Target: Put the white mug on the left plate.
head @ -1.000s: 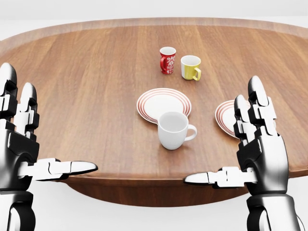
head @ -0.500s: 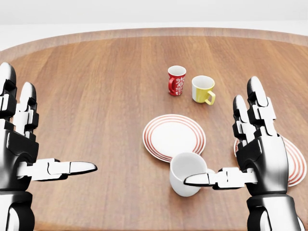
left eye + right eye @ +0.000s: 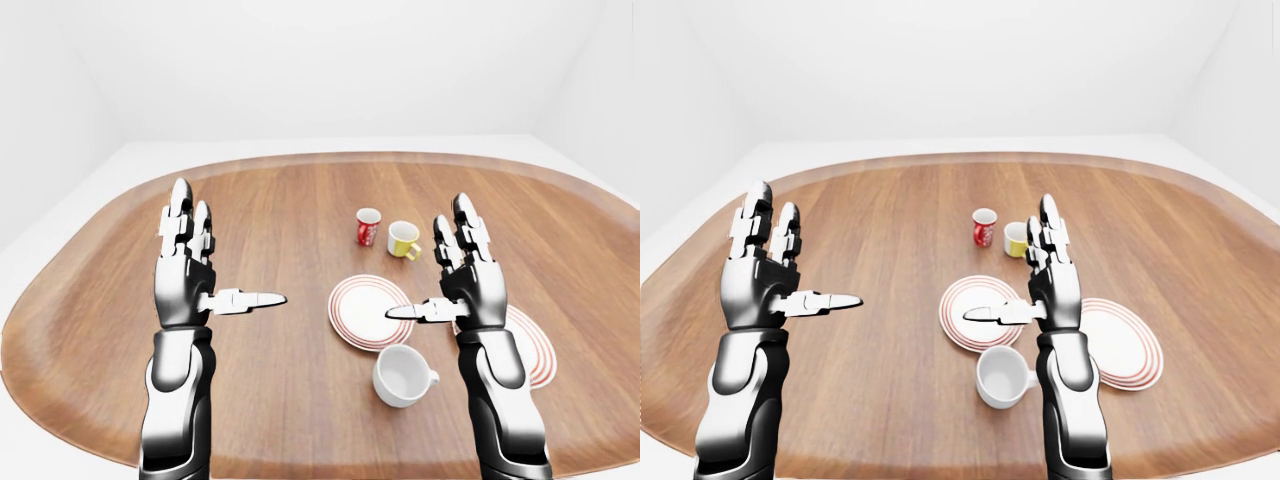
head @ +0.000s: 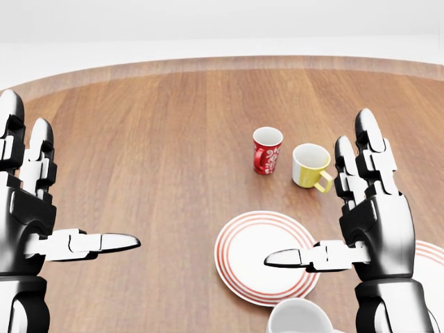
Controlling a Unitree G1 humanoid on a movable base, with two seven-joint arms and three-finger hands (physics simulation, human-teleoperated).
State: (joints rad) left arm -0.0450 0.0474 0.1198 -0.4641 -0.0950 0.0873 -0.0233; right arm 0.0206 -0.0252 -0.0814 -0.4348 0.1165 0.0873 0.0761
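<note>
I am at the approach step: nothing is grasped yet. My left hand [image 3: 190,285] and my right hand [image 3: 468,285] are both released, fingers straight up and thumbs pointing inward, raised over the wooden table [image 3: 270,230].

The white mug [image 3: 402,375] stands upright on the table, just below the left plate [image 3: 368,312] in the left-eye view, near its rim; I cannot tell whether they touch. Its handle points to the view's right. The right plate [image 3: 1125,343] lies right of the mug, partly behind my right forearm. The red mug [image 3: 368,226] and the yellow mug [image 3: 403,238] stand above the left plate, well apart from it.

The next move, I judge, calls for lowering my right hand to the white mug and closing the fingers around its body, then a short lift onto the left plate.

The head view shows only the mug's rim at its bottom edge, and a sliver of the right plate; the two eye views show the whole mug and both plates.
</note>
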